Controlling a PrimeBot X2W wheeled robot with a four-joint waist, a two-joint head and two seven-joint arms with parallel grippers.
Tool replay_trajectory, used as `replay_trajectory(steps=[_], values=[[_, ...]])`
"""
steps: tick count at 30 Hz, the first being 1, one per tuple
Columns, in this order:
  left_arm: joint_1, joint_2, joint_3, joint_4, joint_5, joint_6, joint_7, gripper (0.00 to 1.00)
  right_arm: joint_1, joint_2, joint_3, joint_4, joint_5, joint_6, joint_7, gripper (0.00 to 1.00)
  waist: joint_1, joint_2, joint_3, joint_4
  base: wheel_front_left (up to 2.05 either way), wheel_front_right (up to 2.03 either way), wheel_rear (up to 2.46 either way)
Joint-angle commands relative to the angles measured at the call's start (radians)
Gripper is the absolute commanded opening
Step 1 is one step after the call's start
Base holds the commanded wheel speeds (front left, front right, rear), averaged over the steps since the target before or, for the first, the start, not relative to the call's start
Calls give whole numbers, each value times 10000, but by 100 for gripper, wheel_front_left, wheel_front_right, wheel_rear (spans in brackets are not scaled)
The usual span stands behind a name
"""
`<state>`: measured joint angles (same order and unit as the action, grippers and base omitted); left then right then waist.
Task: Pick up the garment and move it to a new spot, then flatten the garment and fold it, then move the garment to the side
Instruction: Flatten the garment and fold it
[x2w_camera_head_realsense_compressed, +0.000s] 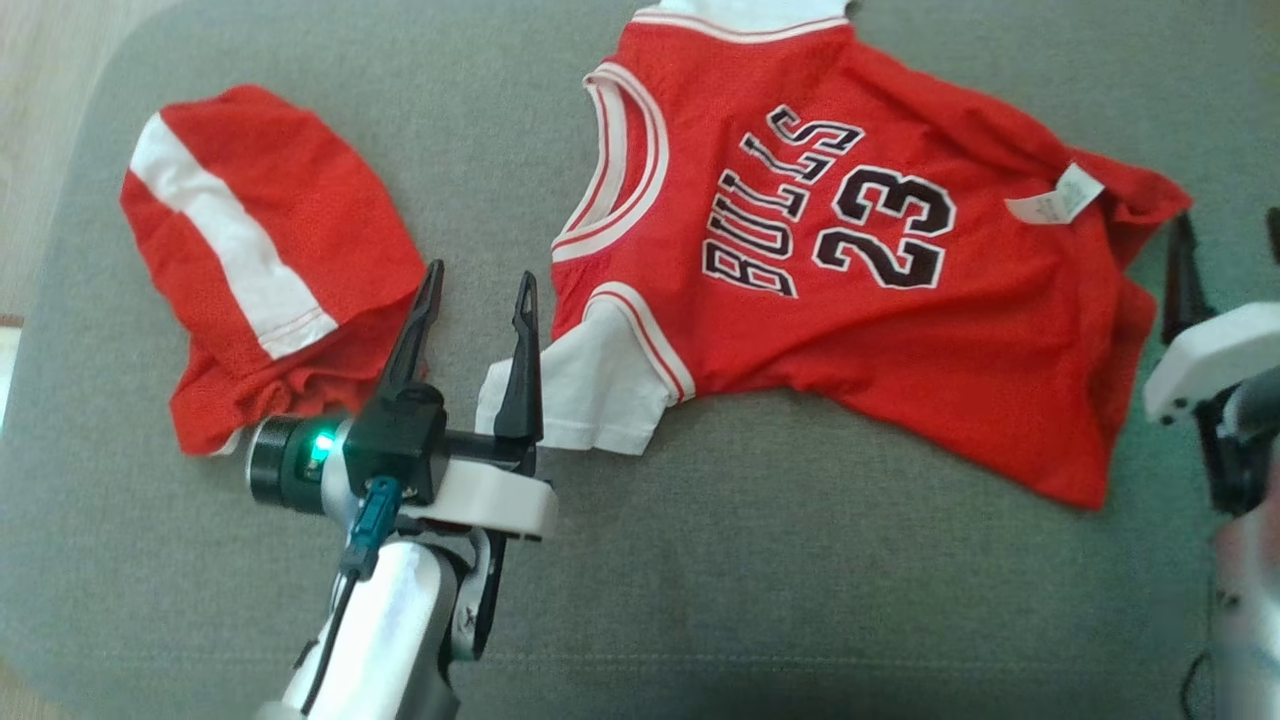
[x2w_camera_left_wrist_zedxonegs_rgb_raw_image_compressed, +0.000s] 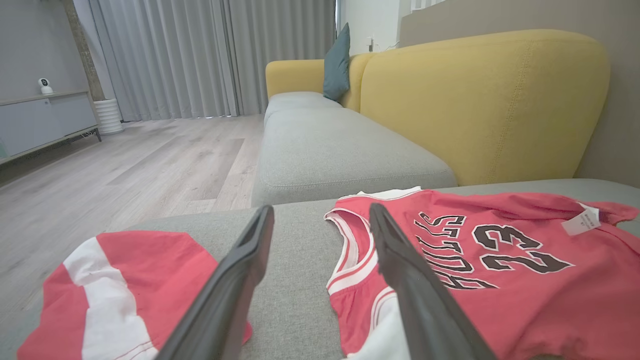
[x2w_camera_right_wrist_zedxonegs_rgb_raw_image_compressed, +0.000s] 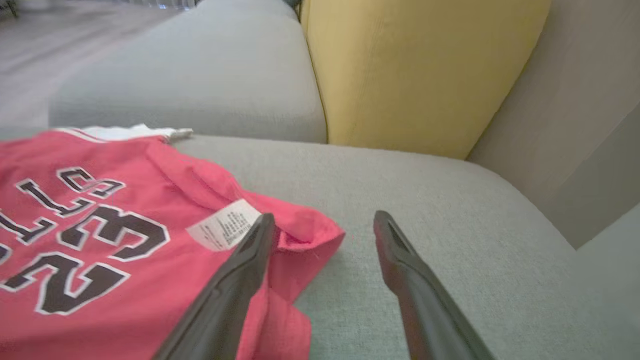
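The red 23 jersey (x2w_camera_head_realsense_compressed: 850, 300) lies wrinkled on the grey sofa cushion (x2w_camera_head_realsense_compressed: 800, 600). Light, limp fabric is expected; the white sleeve (x2w_camera_head_realsense_compressed: 590, 390) and hem corner (x2w_camera_right_wrist_zedxonegs_rgb_raw_image_compressed: 310, 235) should be pinched. The left gripper (x2w_camera_head_realsense_compressed: 480, 272) and right gripper (x2w_camera_right_wrist_zedxonegs_rgb_raw_image_compressed: 325, 216) are spread wide, empty.

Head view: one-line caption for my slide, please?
Open left claw between a bunched red-and-white garment and the spread Bulls jersey on grey cushion.

Home living room, yellow-backed sofa (x2w_camera_left_wrist_zedxonegs_rgb_raw_image_compressed: 480, 100), curtains (x2w_camera_left_wrist_zedxonegs_rgb_raw_image_compressed: 200, 55), wood floor (x2w_camera_left_wrist_zedxonegs_rgb_raw_image_compressed: 125, 170)
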<state>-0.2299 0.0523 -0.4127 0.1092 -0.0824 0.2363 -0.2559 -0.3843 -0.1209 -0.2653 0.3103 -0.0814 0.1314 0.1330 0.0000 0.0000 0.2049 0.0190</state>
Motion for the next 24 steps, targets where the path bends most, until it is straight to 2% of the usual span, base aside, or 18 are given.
replay_trajectory(steps=[1,8,16,17,18,19,24], values=[[-447,-9,241,-345,-76,-44,-59,100,-556,-335,156,62,-189,-7,31,100,0,0,229,165,0,0,0],[-684,-17,151,-404,-122,-86,-59,100,-1695,-1089,284,2043,-774,-7,209,100,0,0,756,410,0,0,0],[-948,-19,-54,-489,-215,-28,-59,100,-2687,-1571,304,3429,-1209,-7,-167,100,0,0,1210,576,0,0,0],[-976,-19,-76,-490,-226,-20,-59,100,-2799,-1598,277,3592,-1237,-7,-206,95,0,0,1244,591,0,0,0],[-1002,-19,-92,-490,-239,-13,-59,100,-2903,-1629,253,3755,-1267,-7,-232,38,0,0,1272,602,0,0,0],[-1028,-19,-106,-488,-252,-6,-59,100,-2999,-1681,260,3923,-1332,-7,-243,0,0,0,1297,613,0,0,0],[-1116,-19,-177,-461,-347,33,-59,100,-3486,-1967,191,4527,-1556,-7,-459,0,0,0,1341,681,0,0,0]])
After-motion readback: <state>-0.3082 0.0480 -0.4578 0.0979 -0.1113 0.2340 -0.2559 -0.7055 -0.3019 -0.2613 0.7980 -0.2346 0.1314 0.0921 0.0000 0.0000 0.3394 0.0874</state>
